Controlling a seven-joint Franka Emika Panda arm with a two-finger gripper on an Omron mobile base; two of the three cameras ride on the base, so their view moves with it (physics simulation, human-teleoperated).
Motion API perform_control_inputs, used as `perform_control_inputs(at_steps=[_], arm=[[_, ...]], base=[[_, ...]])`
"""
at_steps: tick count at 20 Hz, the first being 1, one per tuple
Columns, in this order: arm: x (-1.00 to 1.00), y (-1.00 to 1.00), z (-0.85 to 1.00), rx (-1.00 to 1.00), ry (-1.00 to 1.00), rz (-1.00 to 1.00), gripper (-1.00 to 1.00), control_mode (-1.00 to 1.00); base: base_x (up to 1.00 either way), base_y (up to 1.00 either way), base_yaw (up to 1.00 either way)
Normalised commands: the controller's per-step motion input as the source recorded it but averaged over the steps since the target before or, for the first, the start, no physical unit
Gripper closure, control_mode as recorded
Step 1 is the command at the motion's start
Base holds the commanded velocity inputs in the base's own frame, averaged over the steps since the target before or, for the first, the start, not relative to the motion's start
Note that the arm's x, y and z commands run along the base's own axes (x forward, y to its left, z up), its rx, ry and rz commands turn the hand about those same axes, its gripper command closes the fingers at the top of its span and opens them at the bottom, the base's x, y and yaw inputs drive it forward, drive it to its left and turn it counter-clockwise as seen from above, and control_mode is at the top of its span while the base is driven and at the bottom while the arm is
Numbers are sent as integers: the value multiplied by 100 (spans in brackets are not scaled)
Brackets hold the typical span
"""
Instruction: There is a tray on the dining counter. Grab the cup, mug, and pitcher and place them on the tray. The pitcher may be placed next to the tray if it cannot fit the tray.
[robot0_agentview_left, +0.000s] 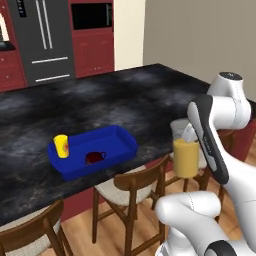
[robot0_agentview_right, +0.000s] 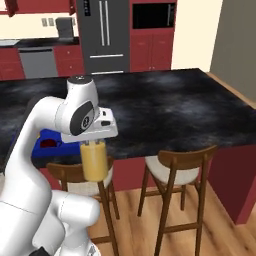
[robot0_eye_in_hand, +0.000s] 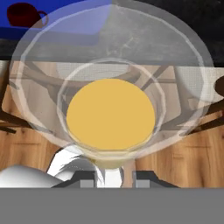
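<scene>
My gripper (robot0_agentview_left: 189, 134) (robot0_agentview_right: 95, 142) is shut on the handle of the pitcher (robot0_agentview_left: 185, 156) (robot0_agentview_right: 94, 161), which hangs upright in the air over the chairs, just off the front edge of the dining counter (robot0_agentview_left: 130, 95) (robot0_agentview_right: 170, 107). The hand view looks straight down into the pitcher (robot0_eye_in_hand: 110, 114), with orange liquid inside and my gripper (robot0_eye_in_hand: 114, 179) on its handle. The blue tray (robot0_agentview_left: 121, 136) (robot0_agentview_right: 42, 135) (robot0_eye_in_hand: 70, 17) lies on the counter to the left. The yellow cup (robot0_agentview_left: 61, 145) stands in its left end. The dark red mug (robot0_agentview_left: 95, 157) (robot0_agentview_right: 49, 143) (robot0_eye_in_hand: 22, 15) sits near its middle.
Wooden chairs (robot0_agentview_left: 134, 184) (robot0_agentview_right: 176, 170) line the counter's front, right under the pitcher, above a wood floor (robot0_agentview_right: 165, 235). A grey fridge (robot0_agentview_left: 44, 35) (robot0_agentview_right: 105, 30) and dark red cabinets (robot0_agentview_right: 152, 50) stand beyond the counter. Bare counter stretches to the right of the tray.
</scene>
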Motion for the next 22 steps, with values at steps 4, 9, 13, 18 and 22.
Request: perform_control_inputs(at_steps=[4, 9, 13, 18, 22], arm=[[0, 0, 0, 0, 0, 0, 100, 100], [0, 0, 0, 0, 0, 0, 100, 100], [0, 0, 0, 0, 0, 0, 100, 100], [0, 0, 0, 0, 0, 0, 100, 100], [0, 0, 0, 0, 0, 0, 100, 100]], base=[[75, 0, 16], [73, -1, 17], [71, -1, 19], [76, 0, 26], [86, 0, 24]])
